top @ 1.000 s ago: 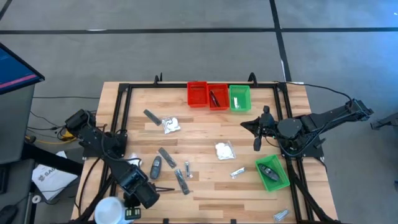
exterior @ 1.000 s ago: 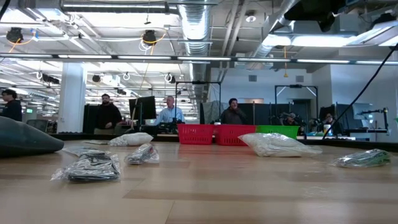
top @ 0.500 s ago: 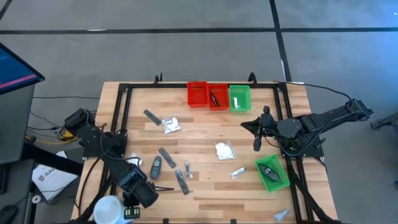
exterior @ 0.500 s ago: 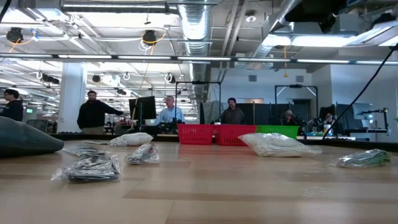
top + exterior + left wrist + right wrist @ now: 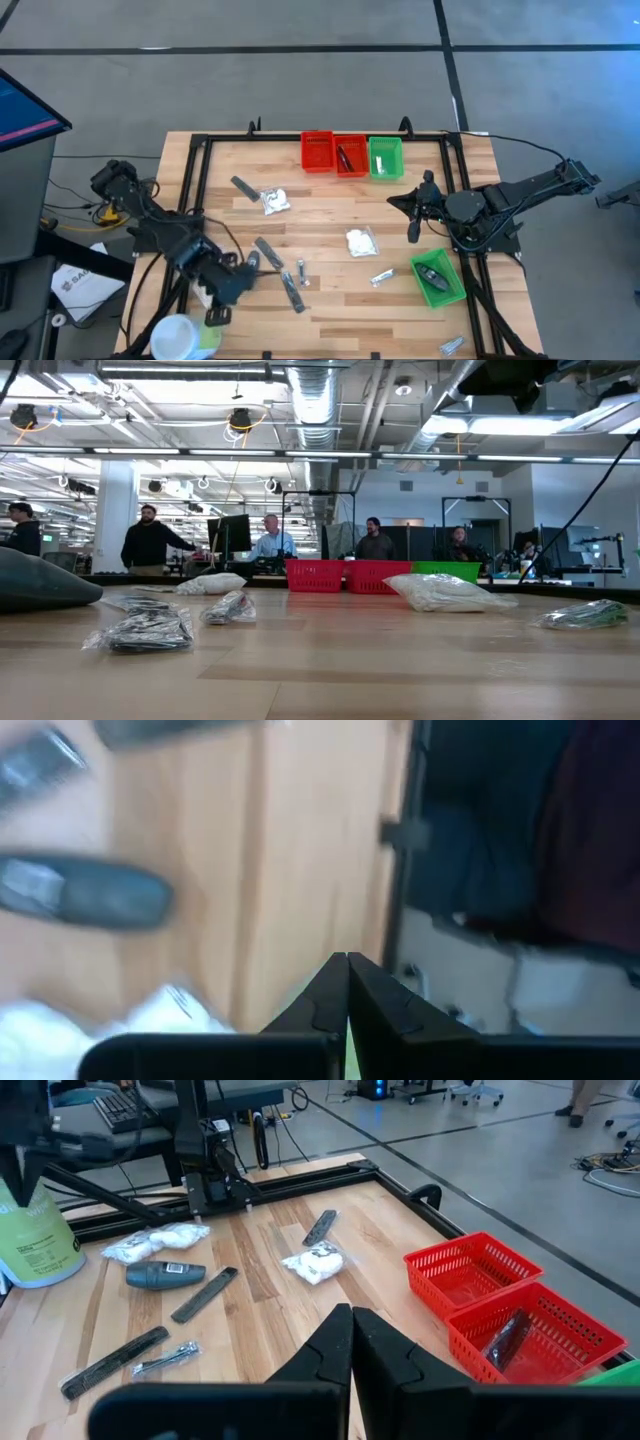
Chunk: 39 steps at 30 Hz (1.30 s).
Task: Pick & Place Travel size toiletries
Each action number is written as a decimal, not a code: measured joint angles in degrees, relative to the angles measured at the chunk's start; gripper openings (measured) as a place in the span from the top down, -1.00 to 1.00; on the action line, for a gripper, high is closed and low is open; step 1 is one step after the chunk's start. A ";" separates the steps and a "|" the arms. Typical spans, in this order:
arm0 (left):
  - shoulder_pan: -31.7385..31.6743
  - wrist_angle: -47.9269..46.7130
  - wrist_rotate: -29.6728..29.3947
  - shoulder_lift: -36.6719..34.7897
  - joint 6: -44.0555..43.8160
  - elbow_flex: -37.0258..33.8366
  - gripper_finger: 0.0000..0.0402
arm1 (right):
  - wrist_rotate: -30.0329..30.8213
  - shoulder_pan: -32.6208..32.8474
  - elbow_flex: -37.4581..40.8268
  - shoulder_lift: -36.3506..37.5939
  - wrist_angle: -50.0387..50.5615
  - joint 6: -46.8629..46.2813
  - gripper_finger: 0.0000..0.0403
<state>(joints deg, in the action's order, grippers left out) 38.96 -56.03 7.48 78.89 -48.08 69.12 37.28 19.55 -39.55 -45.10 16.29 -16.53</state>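
Since the earlier frame the left arm has swung up and inward from the worktop's near-left corner, while the right arm has not shifted.

From above, the left gripper (image 5: 240, 277) now sits at the near-left of the pale wooden worktop (image 5: 330, 195), its fingers pressed together and holding nothing. Just beside its tip lies a dark grey oval toiletry (image 5: 252, 266), with a slim dark grey stick (image 5: 268, 251) next to it; both have their long axes running roughly towards the far edge, slightly slanted. The left arm is plainly the nearer one to this cluster. The right gripper (image 5: 414, 232) waits at the right side, fingers clenched and empty, closest to a white crinkly packet (image 5: 361, 241) near the middle. At the far edge stand two red plastic bins (image 5: 318, 152) and a green plastic bin (image 5: 385, 157); a second green bin (image 5: 437, 277) sits near right.

At worktop level the right gripper shows at the top right, with wrapped packets (image 5: 145, 630) in front and people in the room behind.

The left wrist camera is blurred, but the shut fingers (image 5: 322, 1005) point past what is probably the same dark oval (image 5: 85, 894), lying crosswise and off to one side of the fingers rather than in line with them.

The right wrist camera shows its own shut fingers (image 5: 328, 1355) aimed across the worktop — the scattered toiletries lie well apart from them.
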 joint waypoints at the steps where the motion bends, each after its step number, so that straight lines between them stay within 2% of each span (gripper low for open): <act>1: -0.73 0.06 -1.36 -0.14 1.23 0.00 0.99 | 0.00 -0.02 0.00 0.00 0.00 0.00 1.00; 9: -7.22 2.13 -7.30 0.33 11.29 0.00 0.99 | 0.00 -0.02 0.00 0.02 -0.02 0.00 1.00; 15: -11.29 8.20 -10.57 0.24 20.22 0.00 0.99 | 0.00 0.00 0.00 0.01 -0.02 0.00 1.00; 23: -15.13 16.54 -11.54 0.24 32.67 0.00 0.99 | 0.00 -0.02 0.00 0.00 0.00 0.00 1.00; 29: -17.83 21.18 -16.91 0.24 41.88 0.00 0.99 | 0.02 -0.70 0.00 -1.68 0.11 0.00 1.00; 34: -19.86 23.70 -22.88 0.22 42.93 -1.30 0.99 | 0.00 -2.61 -0.02 -3.67 -0.03 0.00 1.00; 39: -22.98 28.32 -23.62 -0.81 43.27 -6.48 0.99 | -2.99 -4.71 -0.02 -4.86 -0.04 -0.02 1.00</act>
<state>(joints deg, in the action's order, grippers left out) 15.99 -27.72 -16.14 78.08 -4.81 62.64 34.28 14.85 -39.57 -49.96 16.25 -16.56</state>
